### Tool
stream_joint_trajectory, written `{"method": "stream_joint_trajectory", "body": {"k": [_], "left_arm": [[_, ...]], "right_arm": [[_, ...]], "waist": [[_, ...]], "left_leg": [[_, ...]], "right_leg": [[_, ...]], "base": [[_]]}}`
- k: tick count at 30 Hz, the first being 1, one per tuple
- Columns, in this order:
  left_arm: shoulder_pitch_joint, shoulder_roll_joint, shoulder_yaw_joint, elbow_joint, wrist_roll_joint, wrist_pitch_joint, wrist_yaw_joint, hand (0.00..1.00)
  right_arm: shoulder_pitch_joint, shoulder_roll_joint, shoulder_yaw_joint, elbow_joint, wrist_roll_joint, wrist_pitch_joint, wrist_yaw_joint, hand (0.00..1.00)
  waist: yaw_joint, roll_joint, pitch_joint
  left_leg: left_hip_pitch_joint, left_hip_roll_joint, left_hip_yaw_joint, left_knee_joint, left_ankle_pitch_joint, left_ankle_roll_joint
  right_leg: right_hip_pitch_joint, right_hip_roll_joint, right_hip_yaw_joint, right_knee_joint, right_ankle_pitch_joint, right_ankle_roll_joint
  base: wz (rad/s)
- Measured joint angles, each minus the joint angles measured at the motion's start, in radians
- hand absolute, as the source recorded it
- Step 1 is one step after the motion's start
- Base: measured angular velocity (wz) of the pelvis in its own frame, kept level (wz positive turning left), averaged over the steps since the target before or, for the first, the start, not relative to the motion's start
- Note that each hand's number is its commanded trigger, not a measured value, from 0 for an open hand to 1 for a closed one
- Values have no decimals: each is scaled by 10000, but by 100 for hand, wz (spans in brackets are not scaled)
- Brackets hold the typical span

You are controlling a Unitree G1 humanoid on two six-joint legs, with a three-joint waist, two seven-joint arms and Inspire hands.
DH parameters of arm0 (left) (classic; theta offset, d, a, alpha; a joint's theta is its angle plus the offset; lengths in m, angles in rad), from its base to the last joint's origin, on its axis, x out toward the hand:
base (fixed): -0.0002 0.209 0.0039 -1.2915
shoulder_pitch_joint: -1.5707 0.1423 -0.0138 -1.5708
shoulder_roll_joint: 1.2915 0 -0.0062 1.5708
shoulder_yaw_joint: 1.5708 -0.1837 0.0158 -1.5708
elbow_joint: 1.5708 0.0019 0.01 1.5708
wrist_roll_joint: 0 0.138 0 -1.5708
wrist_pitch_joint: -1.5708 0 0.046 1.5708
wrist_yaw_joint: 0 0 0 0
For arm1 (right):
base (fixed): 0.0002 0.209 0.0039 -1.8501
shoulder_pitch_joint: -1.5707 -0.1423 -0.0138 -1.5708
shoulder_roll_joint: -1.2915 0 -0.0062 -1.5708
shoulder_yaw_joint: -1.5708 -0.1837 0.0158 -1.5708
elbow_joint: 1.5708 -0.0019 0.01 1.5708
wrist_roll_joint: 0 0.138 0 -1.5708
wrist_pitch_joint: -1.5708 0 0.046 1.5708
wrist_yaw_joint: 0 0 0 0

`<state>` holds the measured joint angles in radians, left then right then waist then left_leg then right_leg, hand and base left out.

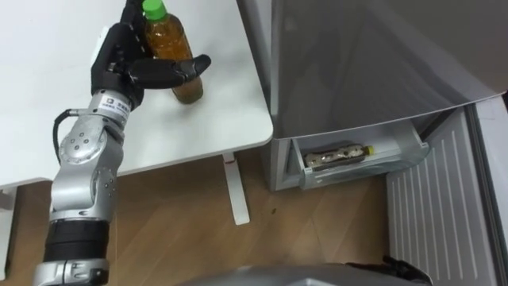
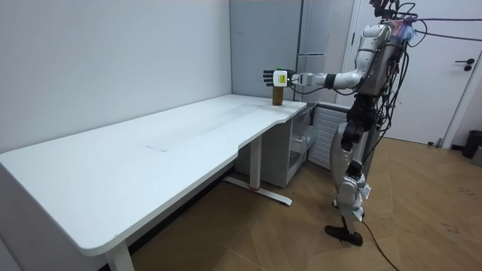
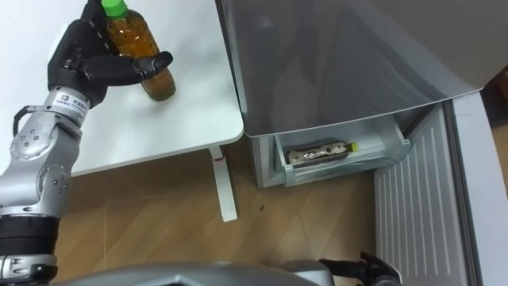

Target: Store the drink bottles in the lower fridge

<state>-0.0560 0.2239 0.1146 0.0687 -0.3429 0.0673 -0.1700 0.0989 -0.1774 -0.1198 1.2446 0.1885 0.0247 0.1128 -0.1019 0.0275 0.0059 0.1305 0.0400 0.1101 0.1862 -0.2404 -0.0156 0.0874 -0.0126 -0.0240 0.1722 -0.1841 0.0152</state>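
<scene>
A tea bottle (image 1: 169, 46) with amber liquid and a green cap stands upright near the right edge of the white table (image 1: 48, 119). My left hand (image 1: 119, 63) is at the bottle: the straight fingers rise behind it and the thumb reaches across its front, not closed round it. In the room view the bottle (image 2: 279, 86) and the hand (image 2: 266, 76) are at the table's far corner, next to the fridge. A second bottle (image 1: 339, 154) lies on its side in the open lower fridge drawer (image 1: 357, 173).
The grey fridge body (image 1: 357, 63) stands right beside the table edge. Its open door (image 1: 444, 214) swings out at the right. A white table leg (image 1: 236, 191) stands on the wooden floor between the table and the fridge.
</scene>
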Motion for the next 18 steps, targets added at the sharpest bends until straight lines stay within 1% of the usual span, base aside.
{"method": "stream_joint_trajectory", "body": {"k": [1,12,14,16,18], "left_arm": [[0,0,0,0,0,0,-1,100],[-3,18,7,-1,3,2,-2,100],[-3,33,3,1,14,80,6,100],[1,79,-18,26,23,305,-75,100],[2,86,-50,27,35,379,-168,100]], "right_arm": [[1,0,0,2,-9,0,-3,0],[-2,1,0,-2,-44,0,-10,0],[-8,3,0,-3,-57,-1,-14,0],[-3,6,1,4,-58,-3,-10,0],[-1,15,1,13,-62,-3,-9,0]], "waist": [[0,1,0],[1,-1,0],[-2,-9,5],[2,-48,32],[3,-77,49]], "left_leg": [[0,0,0,1,0,0],[-3,0,0,-2,0,0],[-4,0,-1,-2,0,0],[-7,0,-1,-3,0,0],[-15,0,-2,-4,0,0]], "right_leg": [[0,1,0,0,0,0],[-2,2,12,-20,0,-1],[-6,2,20,-21,0,-1],[-8,5,26,-24,0,-1],[-14,5,25,-24,0,-1]], "base": [[0],[0],[0],[0],[0]]}}
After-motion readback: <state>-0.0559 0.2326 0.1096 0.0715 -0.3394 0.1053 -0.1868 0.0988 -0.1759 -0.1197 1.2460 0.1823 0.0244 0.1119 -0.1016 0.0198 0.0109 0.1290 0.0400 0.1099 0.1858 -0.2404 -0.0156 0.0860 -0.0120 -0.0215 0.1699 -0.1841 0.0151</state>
